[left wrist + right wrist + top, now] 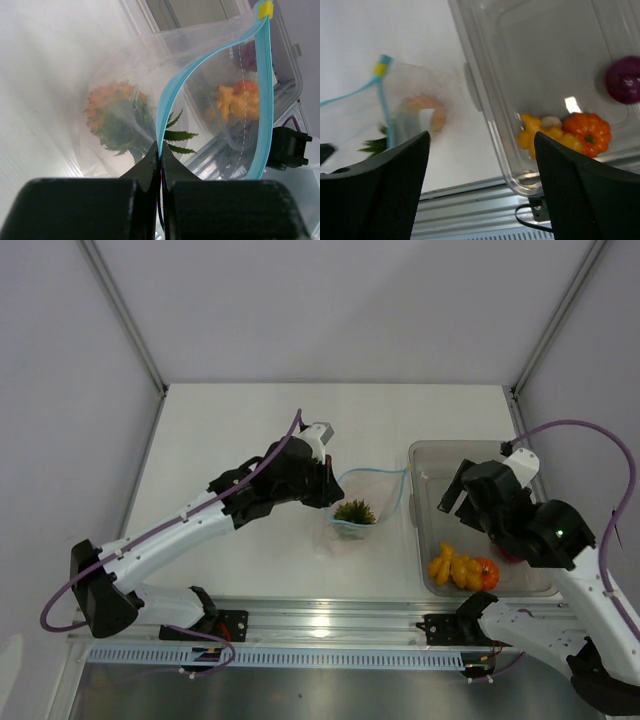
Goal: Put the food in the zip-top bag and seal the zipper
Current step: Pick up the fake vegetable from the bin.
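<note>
Two grippers show: the left gripper pinches the teal zipper of the clear zip-top bag at centre frame, pineapple inside, while the right gripper hangs spread wide, gripping nothing, above the grey bin at right, where lumpy orange pieces and a purple round one lie.

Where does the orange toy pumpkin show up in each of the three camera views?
Top external: orange toy pumpkin at lower right, at the near end of the grey bin.
Left wrist: pumpkin right of centre, blurred, seen through the clear bag.
Right wrist: pumpkin lower right, inside the bin.
Shared landmark: the teal zipper.
</note>
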Controlling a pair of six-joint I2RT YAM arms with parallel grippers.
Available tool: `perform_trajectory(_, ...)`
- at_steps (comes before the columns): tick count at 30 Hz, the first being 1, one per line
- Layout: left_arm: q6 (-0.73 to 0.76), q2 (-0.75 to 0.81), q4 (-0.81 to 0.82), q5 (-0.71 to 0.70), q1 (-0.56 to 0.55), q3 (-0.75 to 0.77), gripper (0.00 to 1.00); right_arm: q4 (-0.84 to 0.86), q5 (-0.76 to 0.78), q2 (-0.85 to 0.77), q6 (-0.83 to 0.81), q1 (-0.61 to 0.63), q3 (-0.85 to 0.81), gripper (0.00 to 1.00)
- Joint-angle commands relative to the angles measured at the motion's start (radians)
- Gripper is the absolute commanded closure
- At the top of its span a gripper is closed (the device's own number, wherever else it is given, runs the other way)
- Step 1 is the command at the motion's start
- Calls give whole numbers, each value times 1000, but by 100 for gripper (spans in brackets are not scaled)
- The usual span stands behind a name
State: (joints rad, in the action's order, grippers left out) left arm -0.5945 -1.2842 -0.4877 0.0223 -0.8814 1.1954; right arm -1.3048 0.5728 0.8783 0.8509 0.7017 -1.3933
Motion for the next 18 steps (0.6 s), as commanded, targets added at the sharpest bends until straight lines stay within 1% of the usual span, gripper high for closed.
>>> perform_trajectory(1, 2, 48, 1, -18, 2, 10, 99, -82, -14, -22, 42, -97, 137, 15)
perform_trajectory(4, 5, 40, 1, -18, 4, 4, 99, 5, -157, -39, -36, -201, 247, 15)
perform_trajectory(5, 7, 37, 1, -18, 4, 0, 99, 48, -192, -54, -53, -270, 273, 15)
perform_trajectory(6, 9, 37, 0, -16, 5, 0, 99, 67, -261, -62, -71, -304, 298, 15)
perform_trajectory(8, 12, 36, -2, -18, 7, -2, 99, 102, -322, -71, -119, -391, 361, 15)
perform_trajectory(9, 12, 36, -3, -18, 9, -6, 99, 113, -359, -75, -137, -415, 381, 14)
perform_trajectory(10, 12, 40, -3, -18, 10, -8, 99, 121, -425, -72, -156, -435, 422, 14)
perform_trajectory(12, 12, 45, -2, -18, 13, -11, 99, 142, -464, -67, -159, -455, 464, 13)
perform_trajectory(16, 12, 62, 14, -16, 15, -34, 99, 157, -465, -52, -147, -455, 534, 13)
perform_trajectory(18, 9, 72, 18, -15, 15, -39, 100, 161, -455, -33, -148, -456, 543, 12)
